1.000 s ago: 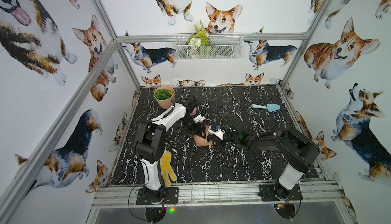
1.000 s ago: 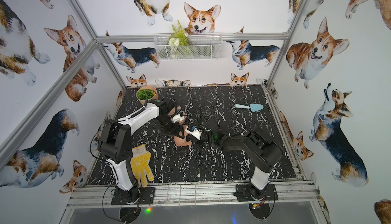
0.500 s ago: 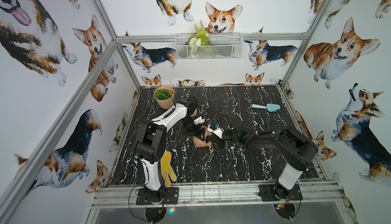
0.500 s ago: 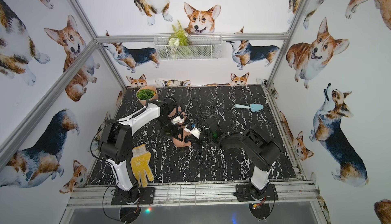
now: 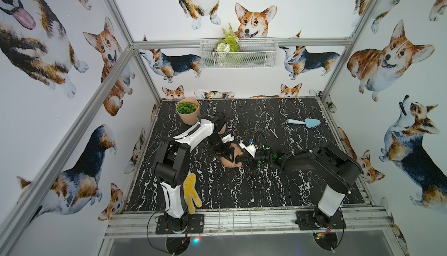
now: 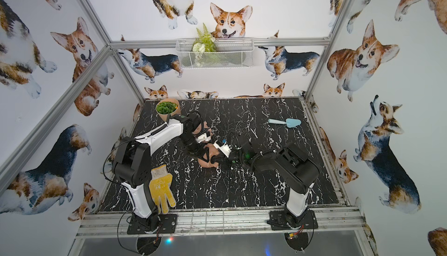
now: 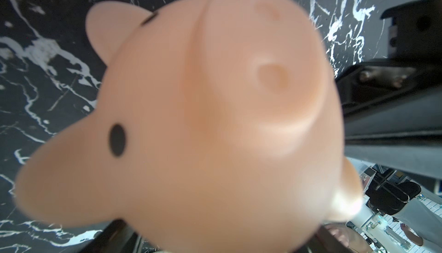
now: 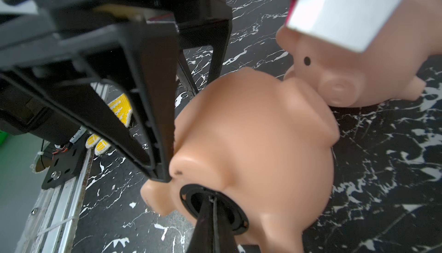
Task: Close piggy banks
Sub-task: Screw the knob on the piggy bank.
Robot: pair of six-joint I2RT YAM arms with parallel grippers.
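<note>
Right wrist view, from left: hold left gripper [image 8: 187, 128] clamped firmly across tan pig [image 8: 263, 144] at centre; with right gripper [image 8: 211, 198] pinched shut, push plug [image 8: 236, 217] at lower centre straight in, without tilting. Leave pale pig [image 8: 346, 72], upper right, alone.

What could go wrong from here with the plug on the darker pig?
1. The left tool clamps the darker piggy bank on its rounded body; pressure from the right tool may twist it loose.
2. The right tool's shut tips sit inside the black plug, whose rim looks proud, so it could seat crooked.
3. The pale piggy bank lies close beside and may get knocked.
</note>
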